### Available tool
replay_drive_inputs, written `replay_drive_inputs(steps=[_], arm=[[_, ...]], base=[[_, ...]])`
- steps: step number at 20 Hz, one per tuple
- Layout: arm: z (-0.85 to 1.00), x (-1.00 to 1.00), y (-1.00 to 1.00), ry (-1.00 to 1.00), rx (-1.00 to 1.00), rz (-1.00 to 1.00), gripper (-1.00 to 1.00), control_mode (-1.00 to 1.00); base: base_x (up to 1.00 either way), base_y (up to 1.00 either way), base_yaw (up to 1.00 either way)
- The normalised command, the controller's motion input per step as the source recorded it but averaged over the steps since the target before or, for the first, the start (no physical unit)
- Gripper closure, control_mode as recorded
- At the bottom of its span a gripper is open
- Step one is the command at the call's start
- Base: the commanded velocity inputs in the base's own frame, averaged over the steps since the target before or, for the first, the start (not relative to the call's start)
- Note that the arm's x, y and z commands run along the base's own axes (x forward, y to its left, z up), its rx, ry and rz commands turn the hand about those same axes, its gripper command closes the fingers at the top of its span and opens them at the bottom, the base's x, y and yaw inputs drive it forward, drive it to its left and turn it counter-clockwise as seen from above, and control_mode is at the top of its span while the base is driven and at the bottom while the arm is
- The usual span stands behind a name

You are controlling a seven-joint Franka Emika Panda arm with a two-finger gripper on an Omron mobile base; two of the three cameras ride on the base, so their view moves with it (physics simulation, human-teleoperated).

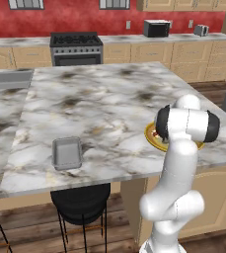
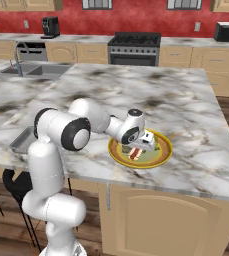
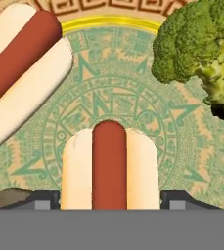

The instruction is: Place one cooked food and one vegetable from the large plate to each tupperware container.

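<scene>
The gripper (image 3: 110, 199) straddles 1 hot dog (image 3: 109, 163) on the large plate (image 2: 165, 152), fingers not visibly clamped; I cannot tell if it grips.

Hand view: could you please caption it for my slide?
Gripper straddles a hot dog on the large plate, beside broccoli.

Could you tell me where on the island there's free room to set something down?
Bare marble lies between the grey tray and the plate, and behind both toward the stove. The plate is crowded: two hot dogs, broccoli, the gripper.
</scene>
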Motion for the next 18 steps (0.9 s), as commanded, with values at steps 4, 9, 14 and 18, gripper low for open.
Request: replay_drive_inputs(steps=[4,9,14,18], arm=[[-1.0,0.57,0.01,0.1,0.03,0.03,1.0,-1.0],[-0.67,-0.13,0.0,0.09,0.01,0.06,1.0,-1.0],[0.86,-0.82,0.56,0.0,0.0,0.03,1.0,-1.0],[0.53,-0.86,1.0,-0.14,-0.02,0.04,1.0,-1.0]], base=[[0.0,0.0,0.0],[0.0,0.0,0.0],[0.0,0.0,0.0],[0.0,0.0,0.0]])
